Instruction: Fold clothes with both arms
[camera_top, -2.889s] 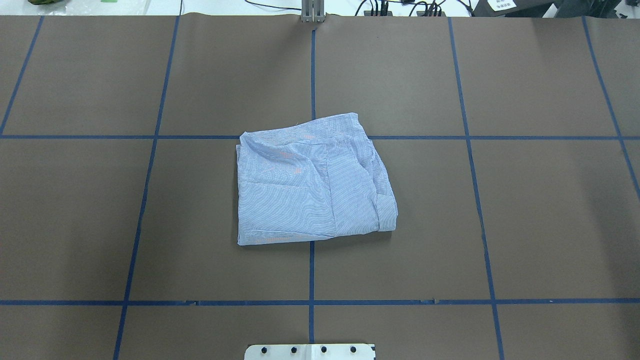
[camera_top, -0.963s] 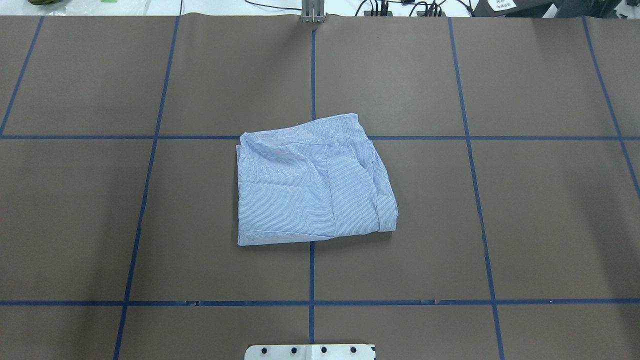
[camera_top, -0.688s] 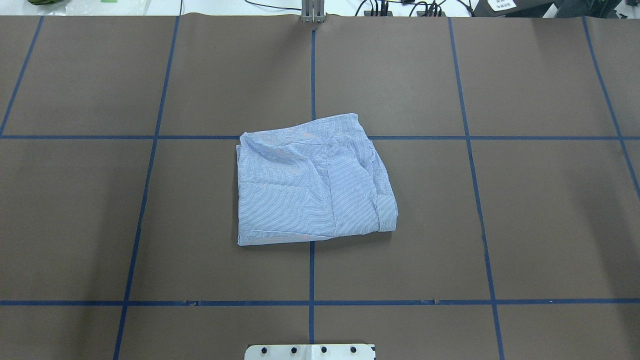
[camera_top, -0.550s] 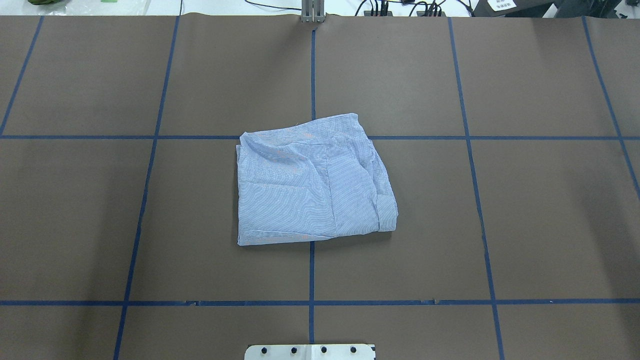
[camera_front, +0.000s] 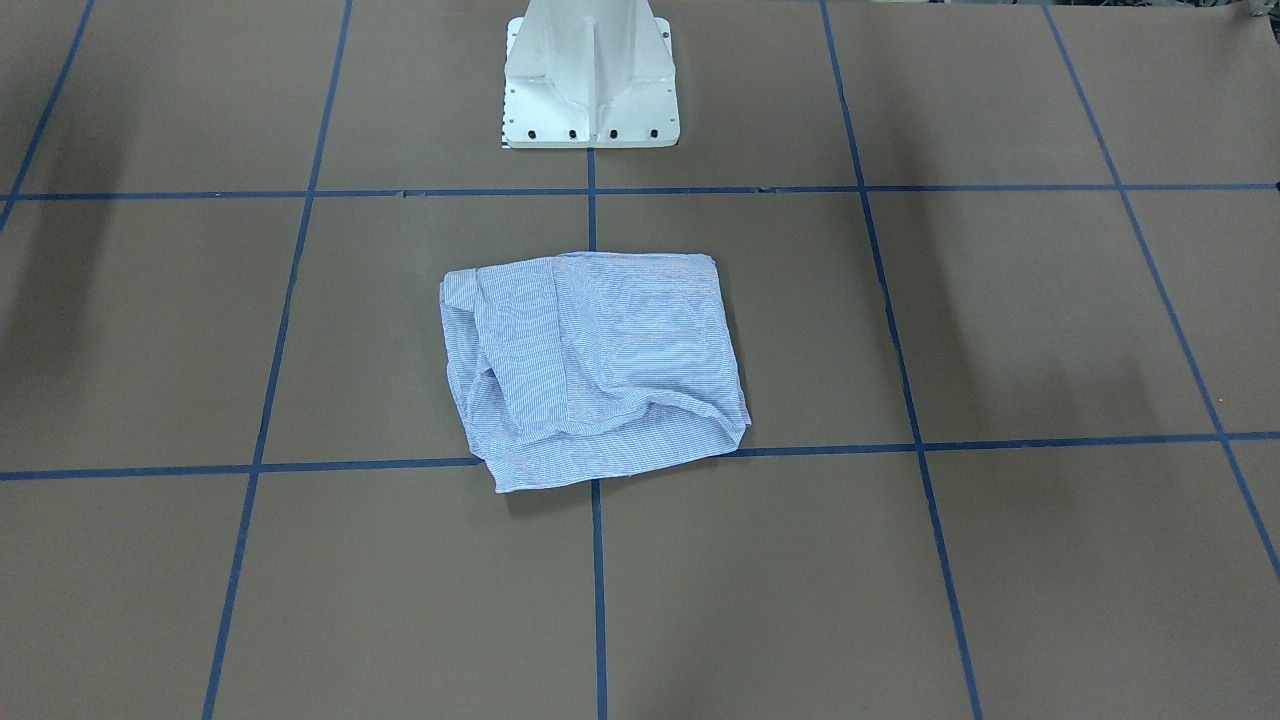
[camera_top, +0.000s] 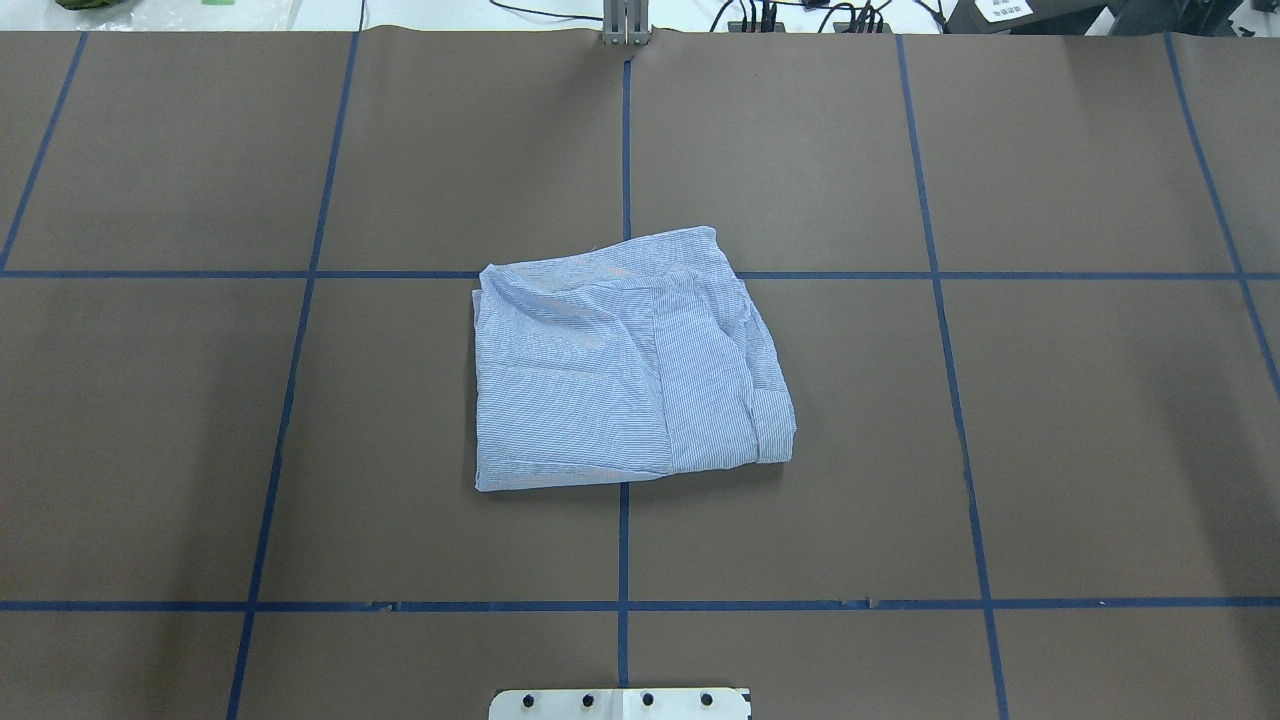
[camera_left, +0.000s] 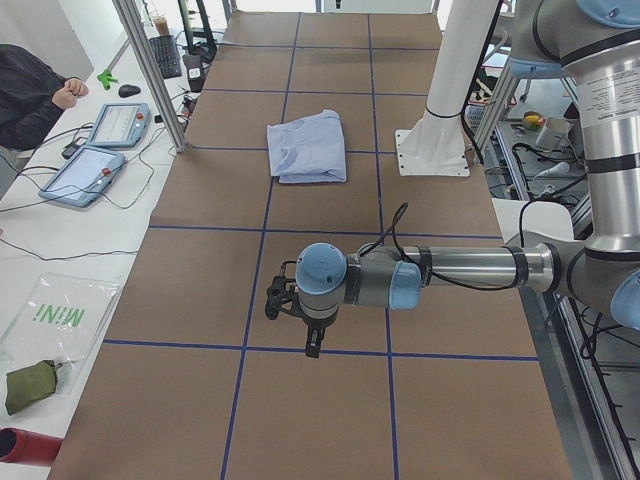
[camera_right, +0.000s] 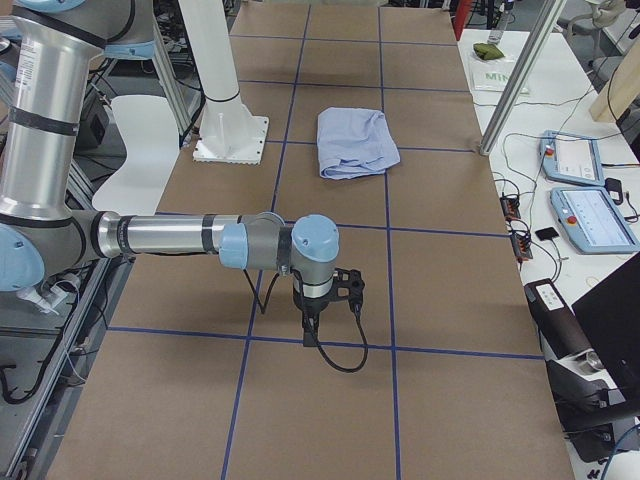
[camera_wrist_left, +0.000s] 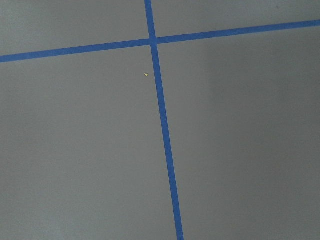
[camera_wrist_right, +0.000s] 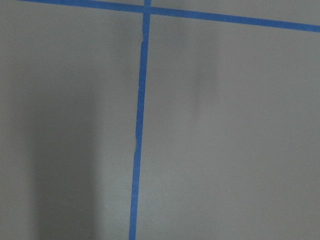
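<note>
The clothes are one light blue striped shirt, folded into a rough square in the middle of the brown table. It also shows in the other fixed views: shirt, shirt, shirt. Neither arm reaches into the overhead or front views. The left arm hovers over the table's left end, its gripper pointing down, far from the shirt. At the opposite end the right arm does the same, its gripper also pointing down. I cannot tell whether either is open or shut. Both wrist views show only table and blue tape.
The white pedestal base stands at the robot's side of the table. Blue tape lines divide the brown surface into squares. Beyond the far edge are tablets, cables, a metal post and a seated person's sleeve.
</note>
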